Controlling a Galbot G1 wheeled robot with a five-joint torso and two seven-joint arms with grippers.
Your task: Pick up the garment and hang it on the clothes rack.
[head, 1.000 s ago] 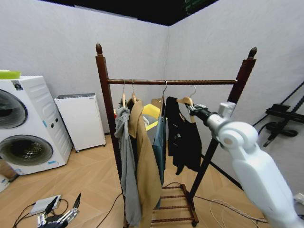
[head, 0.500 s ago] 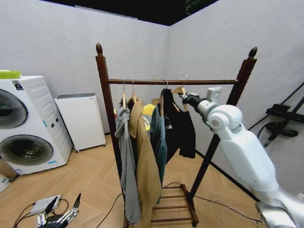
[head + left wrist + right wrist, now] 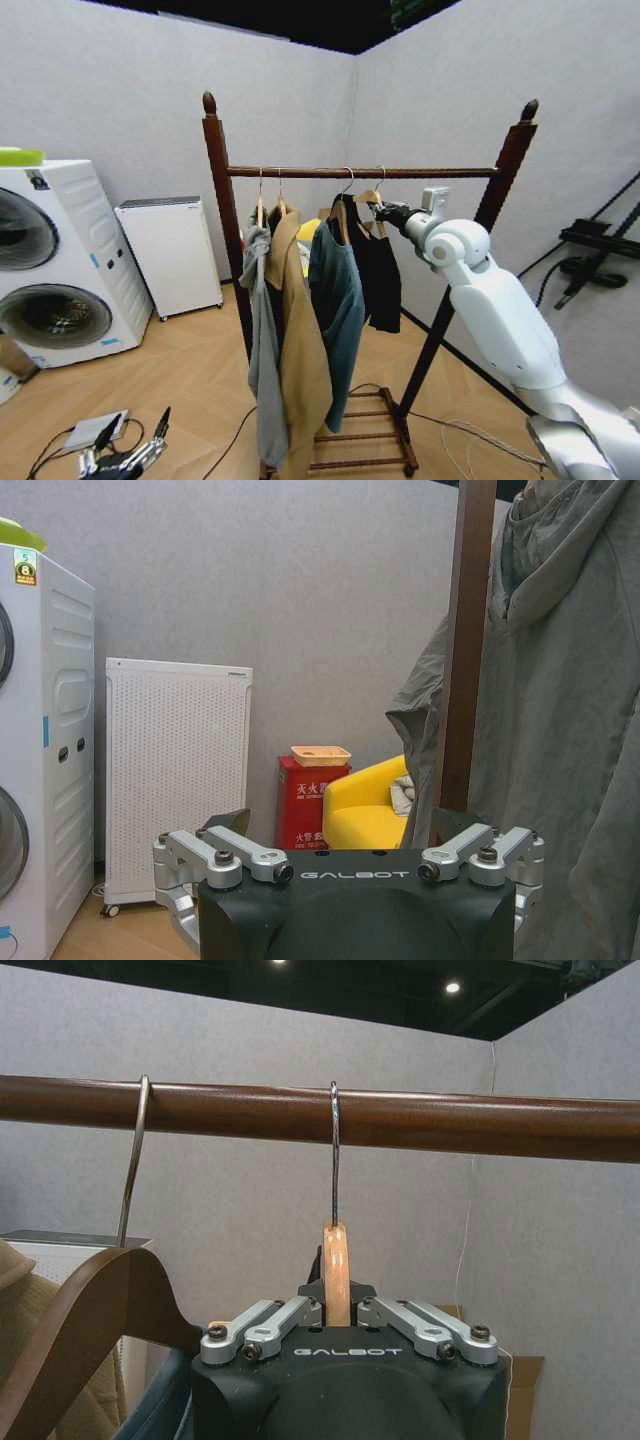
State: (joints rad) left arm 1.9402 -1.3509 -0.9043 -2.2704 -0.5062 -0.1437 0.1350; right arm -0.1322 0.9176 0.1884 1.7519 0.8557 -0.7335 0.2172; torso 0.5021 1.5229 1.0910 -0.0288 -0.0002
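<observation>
The black garment (image 3: pixel 381 270) hangs on a light wooden hanger (image 3: pixel 369 197) near the middle of the clothes rack (image 3: pixel 223 215). Its metal hook (image 3: pixel 334 1150) goes over the dark horizontal rail (image 3: pixel 420 1122). My right gripper (image 3: pixel 386 212) is just under the rail, shut on the hanger's neck (image 3: pixel 337 1265), with a finger (image 3: pixel 262 1326) pressed on either side. The garment hangs beside a teal shirt (image 3: pixel 336 295). My left gripper (image 3: pixel 125 457) stays parked low at the left. Its fingers (image 3: pixel 215 852) are spread open with nothing between them.
A grey hoodie (image 3: pixel 262 330) and a tan coat (image 3: pixel 302 360) fill the rail's left part, each on its own wooden hanger (image 3: pixel 95 1310). A washing machine (image 3: pixel 55 260) and a white cabinet (image 3: pixel 170 255) stand at the left wall. Cables (image 3: pixel 470 435) lie on the floor.
My right gripper carried the hanger left along the rail. The hook was below the rail and is now over it. The teal shirt has swung left.
</observation>
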